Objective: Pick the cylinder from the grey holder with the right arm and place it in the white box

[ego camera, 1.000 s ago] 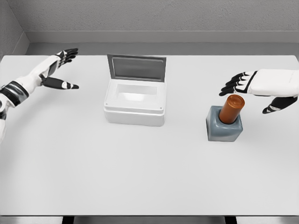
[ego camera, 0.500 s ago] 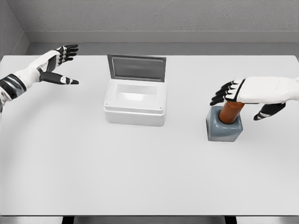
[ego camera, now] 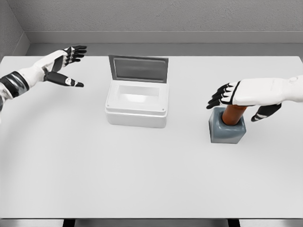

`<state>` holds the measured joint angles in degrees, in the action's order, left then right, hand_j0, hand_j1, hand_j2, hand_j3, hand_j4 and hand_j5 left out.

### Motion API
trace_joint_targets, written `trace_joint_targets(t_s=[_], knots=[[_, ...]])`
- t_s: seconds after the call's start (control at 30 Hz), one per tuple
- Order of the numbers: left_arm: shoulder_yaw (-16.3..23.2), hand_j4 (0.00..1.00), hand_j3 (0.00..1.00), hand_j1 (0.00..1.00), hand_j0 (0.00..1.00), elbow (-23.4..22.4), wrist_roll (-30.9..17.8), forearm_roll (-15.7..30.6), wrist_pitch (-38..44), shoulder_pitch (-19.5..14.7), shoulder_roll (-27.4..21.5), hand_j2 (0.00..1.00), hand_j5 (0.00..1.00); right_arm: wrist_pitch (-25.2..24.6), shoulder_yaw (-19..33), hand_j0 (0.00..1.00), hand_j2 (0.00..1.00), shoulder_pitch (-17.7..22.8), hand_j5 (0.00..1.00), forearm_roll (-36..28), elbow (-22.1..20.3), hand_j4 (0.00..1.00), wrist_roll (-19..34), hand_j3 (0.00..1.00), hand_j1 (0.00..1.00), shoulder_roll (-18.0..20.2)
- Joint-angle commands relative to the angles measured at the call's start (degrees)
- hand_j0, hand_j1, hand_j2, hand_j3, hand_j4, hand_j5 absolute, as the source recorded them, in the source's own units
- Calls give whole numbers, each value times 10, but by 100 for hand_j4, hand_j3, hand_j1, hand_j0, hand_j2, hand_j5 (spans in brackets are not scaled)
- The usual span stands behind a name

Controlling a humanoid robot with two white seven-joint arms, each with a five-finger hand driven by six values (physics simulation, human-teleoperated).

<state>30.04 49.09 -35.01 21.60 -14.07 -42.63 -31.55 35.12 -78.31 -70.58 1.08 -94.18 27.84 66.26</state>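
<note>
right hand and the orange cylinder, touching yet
Cannot tell. In the head view the open right hand covers the top of the cylinder in the grey holder, fingers spread, so neither contact nor gap shows.

Legible text, labels, brands, numbers, signs: none. White box (ego camera: 137, 109) at upper centre of frame (grey lid raised), grey holder (ego camera: 227, 129) and brown cylinder (ego camera: 232, 114) at right, white table (ego camera: 142, 170): all surfaces plain and unmarked.

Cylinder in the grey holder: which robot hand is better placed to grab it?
Right. The right robot hand hovers open directly over the cylinder in the grey holder; the left robot hand is far off, beyond the white box.
</note>
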Motion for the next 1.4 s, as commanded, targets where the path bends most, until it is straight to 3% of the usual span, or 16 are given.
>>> trace_joint_targets(t_s=[0.0, 0.23, 0.37, 0.53, 0.7, 0.9, 1.0, 1.07, 1.37], knots=[[2, 100, 100, 100, 100, 7, 0, 1, 1, 0, 4, 100, 100, -1, 9, 100, 100, 0, 100, 0, 2, 100, 9, 100, 100, -2], [5, 100, 100, 100, 100, 24, 0, 1, 2, 4, -2, 100, 100, -1, 11, 100, 100, 9, 100, 30, 7, 100, 12, 100, 100, -18], [32, 100, 100, 100, 100, 22, 0, 5, 2, 1, -4, 100, 100, -1, 22, 100, 100, 11, 100, 38, 21, 100, 13, 100, 100, -21], [31, 100, 100, 100, 100, 22, 0, 5, 29, 0, -4, 100, 100, -1, 58, 93, 93, 45, 93, 41, 21, 93, 27, 93, 93, -19], [27, 100, 100, 100, 100, 24, 0, 1, 28, 1, -4, 100, 100, -1, 72, 72, 72, 45, 72, 41, 22, 72, 27, 72, 72, -14], [28, 100, 100, 100, 100, 22, 0, -4, 28, 0, -4, 100, 100, -1, 71, 70, 70, 55, 70, 42, 17, 70, 34, 70, 70, -19], [29, 100, 100, 100, 100, 25, 0, -41, 28, -1, -4, 100, 100, -1, 71, 68, 68, 56, 68, 42, 17, 68, 36, 68, 68, -18], [27, 100, 100, 100, 100, 25, 0, -40, 28, -3, -4, 100, 100, -1, 71, 53, 53, 60, 53, 42, 16, 53, 39, 53, 53, -17], [22, 100, 100, 100, 100, 23, 0, -37, 28, -3, -15, 100, 100, -1, 72, 43, 43, 56, 43, 42, 12, 43, 40, 43, 43, -17]])
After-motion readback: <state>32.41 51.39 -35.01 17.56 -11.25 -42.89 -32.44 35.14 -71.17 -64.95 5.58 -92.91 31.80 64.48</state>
